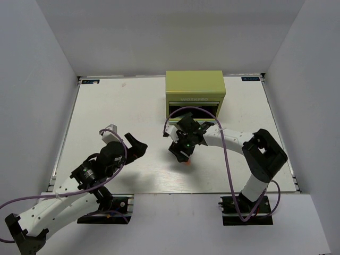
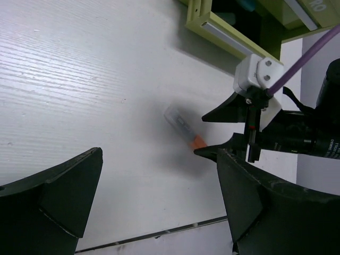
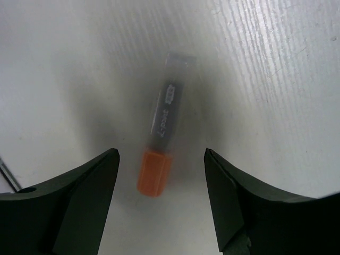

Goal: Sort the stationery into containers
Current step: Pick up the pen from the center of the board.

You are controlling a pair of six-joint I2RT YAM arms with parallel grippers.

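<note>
An orange-capped clear highlighter (image 3: 159, 139) lies flat on the white table, also seen in the top view (image 1: 187, 162) and the left wrist view (image 2: 183, 127). My right gripper (image 3: 161, 154) is open and hovers just above it, one finger on each side of the orange cap, not touching. In the top view the right gripper (image 1: 180, 153) is in front of the yellow-green chest (image 1: 195, 85), whose lower drawer (image 1: 194, 111) stands open. My left gripper (image 1: 137, 146) is open and empty, left of the highlighter. No other pens show.
The chest's open drawer rail (image 2: 223, 32) is at the far side of the highlighter. Grey walls enclose the table on three sides. The right arm's purple cable (image 1: 228, 159) loops over the table's right part. The table's front edge (image 2: 159, 234) is near the left gripper.
</note>
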